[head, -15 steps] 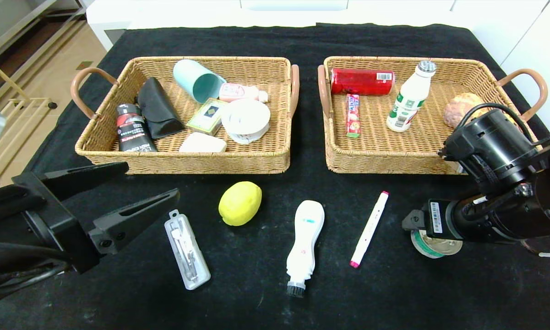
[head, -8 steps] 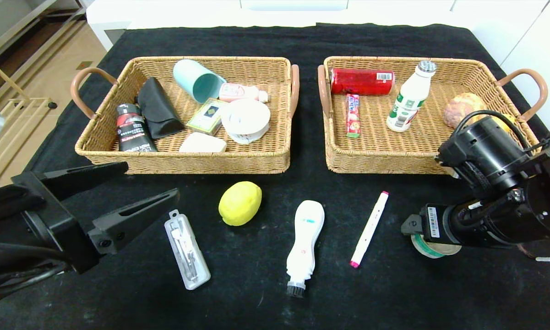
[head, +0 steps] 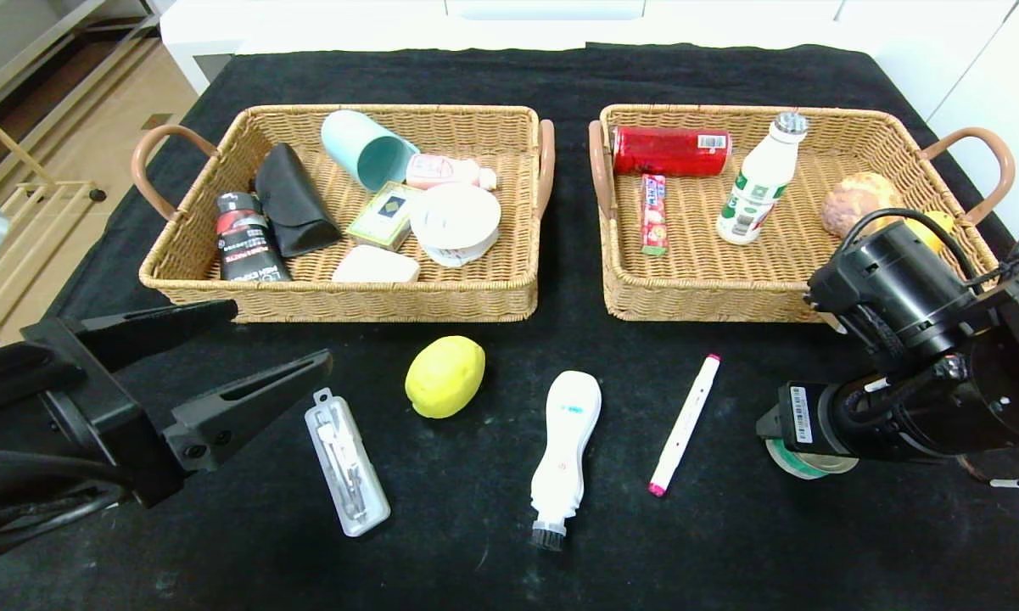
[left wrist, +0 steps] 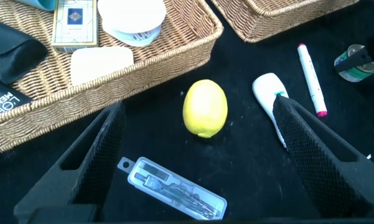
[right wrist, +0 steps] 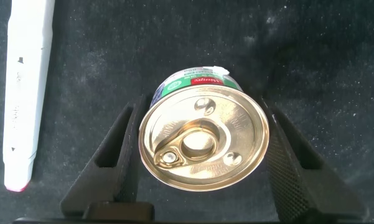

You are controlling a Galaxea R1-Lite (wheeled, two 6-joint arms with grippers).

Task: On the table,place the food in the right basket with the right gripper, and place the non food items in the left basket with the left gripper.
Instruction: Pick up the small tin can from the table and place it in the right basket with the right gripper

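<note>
A black-draped table [head: 509, 560] holds two wicker trays side by side at its far half, with loose items in a row in front of them. Taking the lemon [head: 445, 376] as the landmark: it sits just in front of the left basket [head: 339, 297]. To its right lie a white brush [head: 564, 445], then a pink-ended marker [head: 684, 424], and farthest right a small tin [right wrist: 202, 138], upright on the cloth near the front corner of the right basket [head: 713, 301]. To the lemon's left lies a clear case [head: 347, 462]. The right gripper [right wrist: 202, 158] is down over the tin, one finger on each side of it and very close to its wall; whether they press it yet I cannot tell, and the tin is not lifted. The left gripper [head: 246, 356] hovers left of the lemon with its fingers spread wide, holding nothing. The step in hand looks like grasping the tin. Next would be a firm squeeze, a straight lift, then a carry back over the right basket's rim, clear of the milk bottle [head: 759, 182] already inside.
</note>
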